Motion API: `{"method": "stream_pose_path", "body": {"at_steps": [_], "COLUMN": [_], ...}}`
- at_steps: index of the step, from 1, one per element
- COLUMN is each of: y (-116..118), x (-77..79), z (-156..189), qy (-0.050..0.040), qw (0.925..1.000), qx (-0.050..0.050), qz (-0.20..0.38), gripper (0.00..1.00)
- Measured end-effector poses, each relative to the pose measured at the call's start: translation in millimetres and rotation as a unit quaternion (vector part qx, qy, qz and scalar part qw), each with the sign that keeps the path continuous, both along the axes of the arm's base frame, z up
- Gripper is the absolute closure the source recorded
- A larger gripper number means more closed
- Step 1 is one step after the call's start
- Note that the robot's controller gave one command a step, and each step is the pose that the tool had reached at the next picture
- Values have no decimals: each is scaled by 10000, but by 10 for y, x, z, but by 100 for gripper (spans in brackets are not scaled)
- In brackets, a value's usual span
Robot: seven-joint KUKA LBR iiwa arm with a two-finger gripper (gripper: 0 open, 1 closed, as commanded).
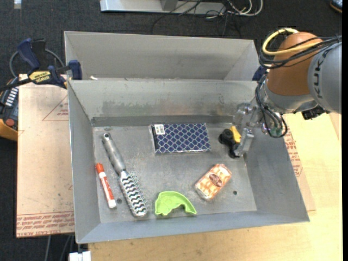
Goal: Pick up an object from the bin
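My gripper (246, 130) hangs low at the bin's right side, close to the right wall. Right beside it on its left, touching or nearly so, lies a small yellow and black thing (230, 137); part of it is hidden behind the gripper. A blue box with a white lattice pattern (181, 138) lies flat to the left of that, in the middle of the bin's far part. A clear packet with an orange-brown snack (213, 181) lies nearer the front, below and left of the gripper.
A green curved plastic piece (174, 204) lies at the front middle. A grey-handled brush with a zebra-striped head (124, 176) and a red and white marker (106, 185) lie along the left side. The arm with its orange cover and cables comes in over the right rim.
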State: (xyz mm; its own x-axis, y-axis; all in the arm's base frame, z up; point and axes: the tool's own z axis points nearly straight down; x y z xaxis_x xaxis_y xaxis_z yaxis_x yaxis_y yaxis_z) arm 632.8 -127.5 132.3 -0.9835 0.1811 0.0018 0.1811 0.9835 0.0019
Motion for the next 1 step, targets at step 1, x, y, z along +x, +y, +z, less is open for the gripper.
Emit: {"method": "stream_pose_path", "body": {"at_steps": [1], "y": [33], "x": [-273], "z": [71], "qy": [-15], "qw": [9863], "qx": [-9], "qz": [-1647], "gripper": [0]}}
